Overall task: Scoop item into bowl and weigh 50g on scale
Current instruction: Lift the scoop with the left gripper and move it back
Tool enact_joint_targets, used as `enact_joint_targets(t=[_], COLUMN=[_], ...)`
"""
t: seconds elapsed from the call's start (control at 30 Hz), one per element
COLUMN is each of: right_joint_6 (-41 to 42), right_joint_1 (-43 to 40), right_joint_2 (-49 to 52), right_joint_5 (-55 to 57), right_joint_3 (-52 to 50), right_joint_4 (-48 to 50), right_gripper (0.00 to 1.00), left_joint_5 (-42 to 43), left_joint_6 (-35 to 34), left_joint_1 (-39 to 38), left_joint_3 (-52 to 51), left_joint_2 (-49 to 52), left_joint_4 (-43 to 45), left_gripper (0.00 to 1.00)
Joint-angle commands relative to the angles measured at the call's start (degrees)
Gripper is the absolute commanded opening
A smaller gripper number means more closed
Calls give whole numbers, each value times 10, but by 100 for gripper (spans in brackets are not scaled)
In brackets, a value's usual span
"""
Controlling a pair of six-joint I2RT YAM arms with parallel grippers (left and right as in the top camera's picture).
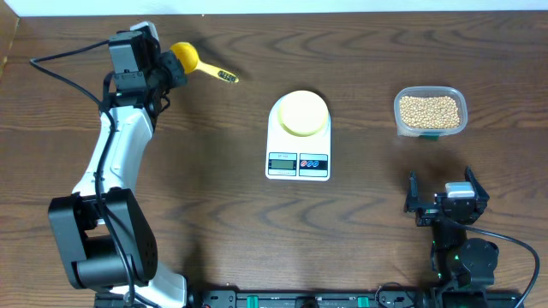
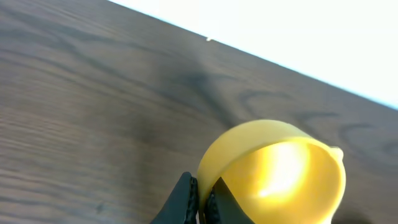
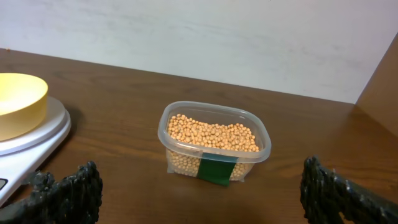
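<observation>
- The counter (image 1: pixel 214 197) is dark brown wood with a wavy, streaked grain and a matte finish.
- The left gripper (image 2: pixel 200 200) sits at the far left corner. Its dark fingers are pinched almost together on the thin wall of the scoop (image 2: pixel 280 168), a glossy bright yellow plastic cup with a small pour lip. From overhead its slim handle points toward the middle of the counter.
- The scale (image 1: pixel 298 147) is smooth white plastic, a rounded rectangle, with a grey display and two round buttons along its near edge.
- The bowl (image 1: pixel 301 113) is round, pale yellow-cream and smooth. It stands on the far half of the scale, and its inside looks bare.
- The beans (image 3: pixel 211 134) are small, round and beige-tan. They are heaped in a clear rounded-rectangle plastic container (image 3: pixel 267 146) with a dark green label (image 3: pixel 217 169), to the right of the scale and apart from it.
- The right gripper (image 3: pixel 199 199) is spread wide near the counter's front edge. Its black, knobbly-textured fingers hold nothing.
</observation>
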Motion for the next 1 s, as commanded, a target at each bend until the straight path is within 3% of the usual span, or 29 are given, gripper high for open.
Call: enact_joint_targets(t=[0.0,0.2,0.97], right_joint_6=[6,6,6], right_joint_1=[-2,-2,-2], right_joint_2=[-4,-4,-4], right_joint_5=[2,2,2], right_joint_3=[-1,-1,-1], right_joint_4=[-2,-2,-2], right_gripper=[99,99,99], left_joint_5=[23,52,45], left_joint_6=[-57,-157,-185], left_joint_1=[0,0,0], left_joint_3=[15,15,15], left_joint_2=[-11,-11,-11], left_joint_4=[10,42,38], left_gripper=[8,8,8])
